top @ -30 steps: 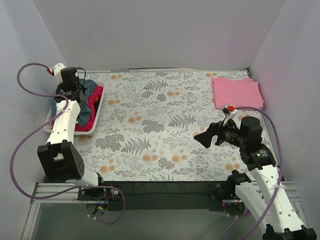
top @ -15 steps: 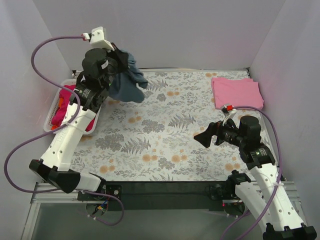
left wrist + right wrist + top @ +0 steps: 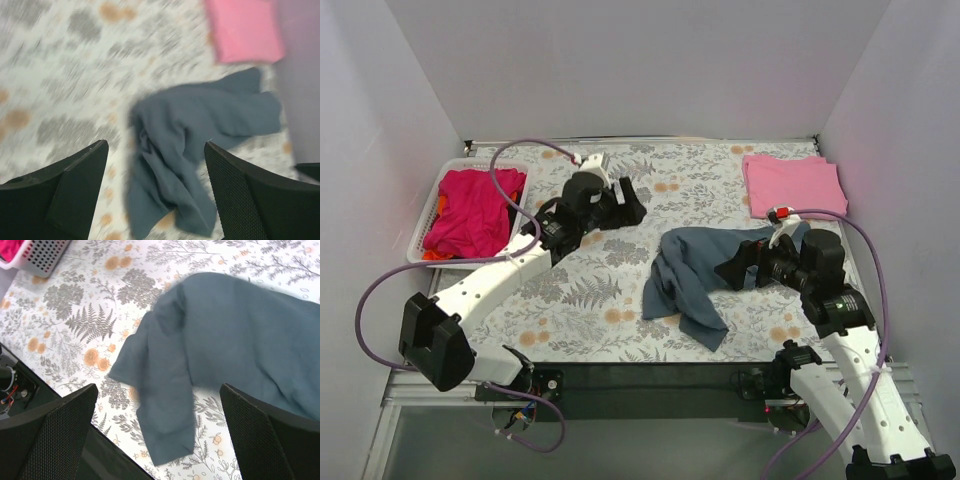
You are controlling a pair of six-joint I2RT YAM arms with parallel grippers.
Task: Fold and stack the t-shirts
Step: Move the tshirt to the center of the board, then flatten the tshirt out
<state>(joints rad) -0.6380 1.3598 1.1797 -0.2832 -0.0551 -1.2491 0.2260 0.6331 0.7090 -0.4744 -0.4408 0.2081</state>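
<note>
- Top view: we count one slate-blue t-shirt point(image 3: 692, 278) crumpled on the worktop point(image 3: 590, 290), one folded pink t-shirt point(image 3: 792, 184) at the far right corner, and one magenta t-shirt point(image 3: 472, 205) in the single white basket point(image 3: 421, 243), with a sliver of orange-red cloth point(image 3: 438, 204) at its left edge
- Left wrist view: our left tool point(image 3: 155, 147) is spread wide, grasping nothing, facing the slate-blue t-shirt point(image 3: 200, 125); we judge it needs laying flat before any fold
- Right wrist view: our right tool point(image 3: 159, 390) is likewise released and empty above the bunched cloth; each of the two tools should pinch a separate hem corner and draw it taut
</note>
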